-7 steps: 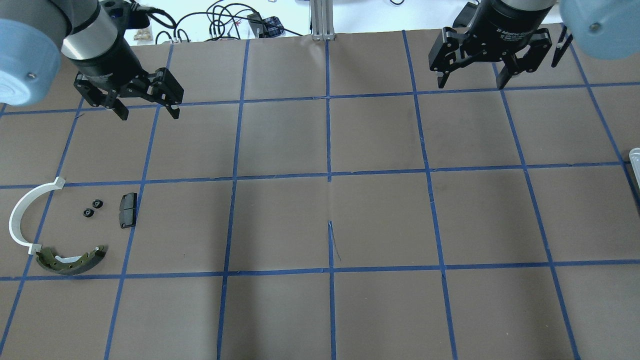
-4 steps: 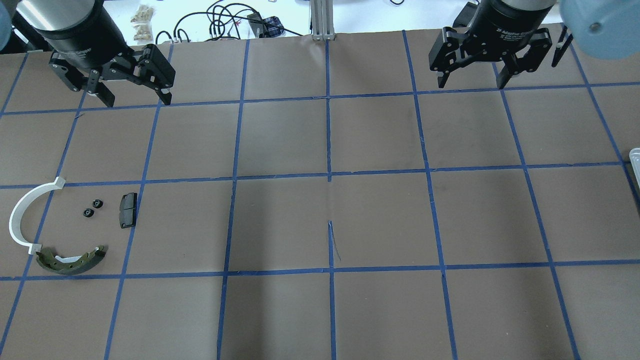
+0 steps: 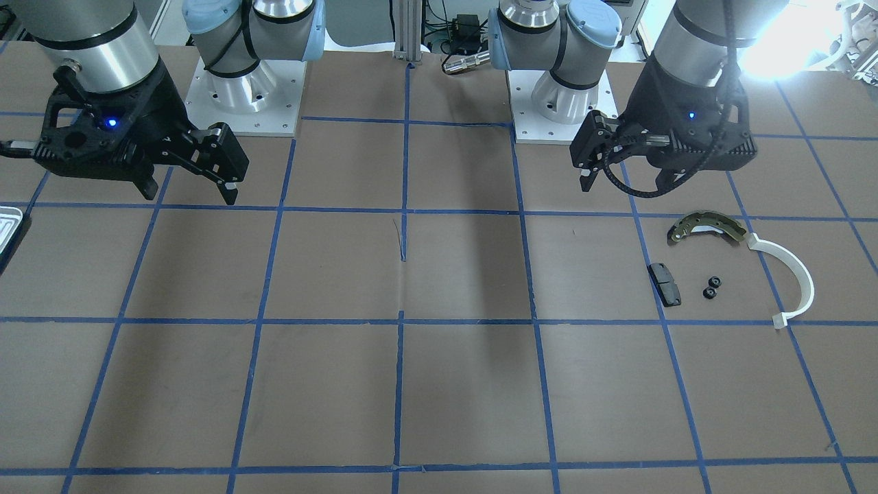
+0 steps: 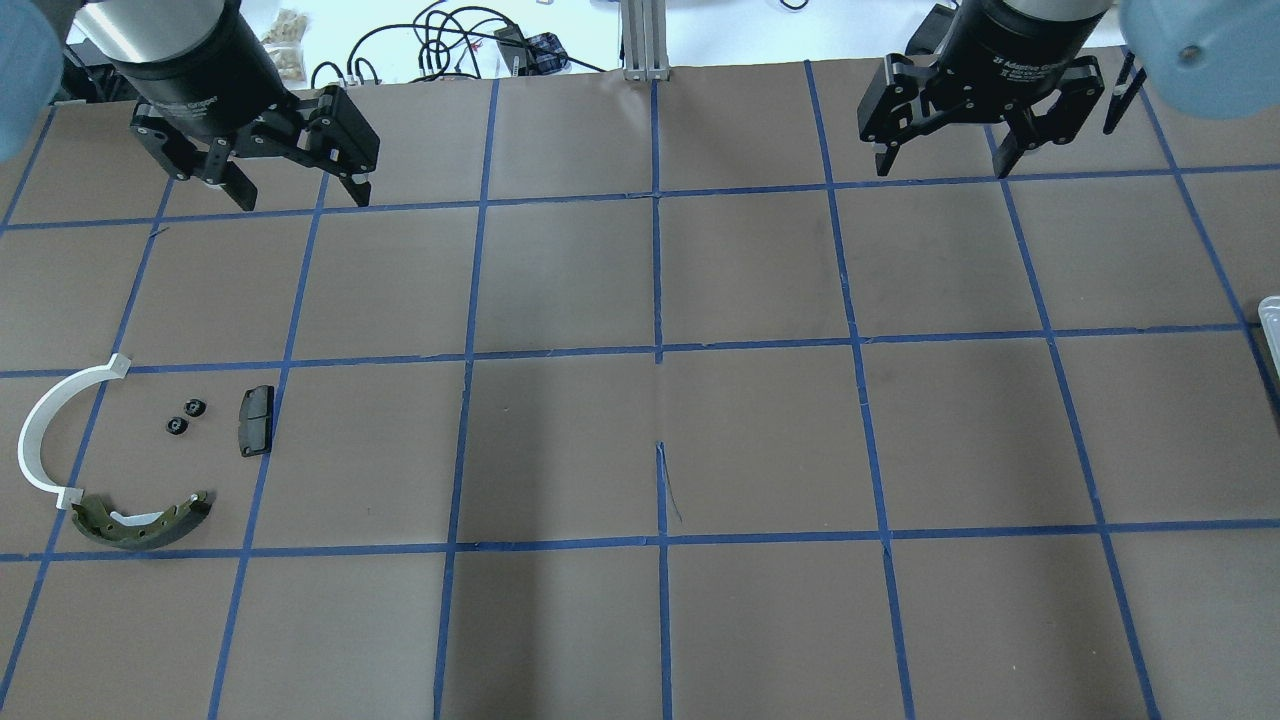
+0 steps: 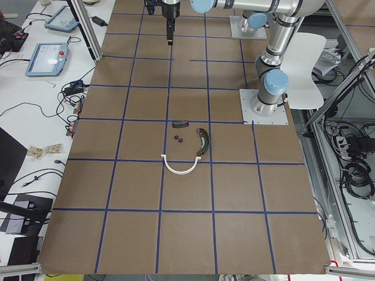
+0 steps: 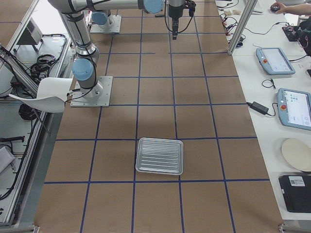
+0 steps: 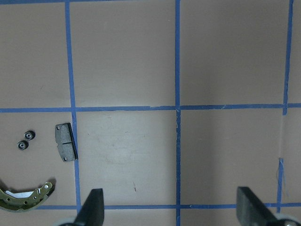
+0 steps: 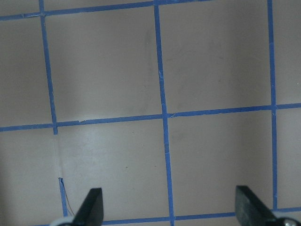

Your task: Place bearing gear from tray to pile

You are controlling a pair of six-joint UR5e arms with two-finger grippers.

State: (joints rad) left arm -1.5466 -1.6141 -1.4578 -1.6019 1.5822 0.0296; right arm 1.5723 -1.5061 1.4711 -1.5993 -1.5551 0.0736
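Two small black bearing gears (image 4: 196,407) (image 4: 177,426) lie in the pile at the table's left, between a white plastic arc (image 4: 45,425), a black pad (image 4: 255,421) and an olive brake shoe (image 4: 140,522). They also show in the left wrist view (image 7: 29,135). The silvery tray (image 6: 159,156) lies at the far right with nothing in it; only its edge (image 4: 1270,320) shows overhead. My left gripper (image 4: 300,190) is open and empty, high above the table behind the pile. My right gripper (image 4: 942,160) is open and empty at the back right.
Blue tape lines divide the brown table into squares. An aluminium post (image 4: 645,40) and cables (image 4: 440,40) stand at the far edge. The two arm bases (image 3: 243,89) (image 3: 555,103) sit on the robot's side.
My left gripper has moved toward the far edge, first left and then back right, staying open. The right gripper and the parts have not moved.
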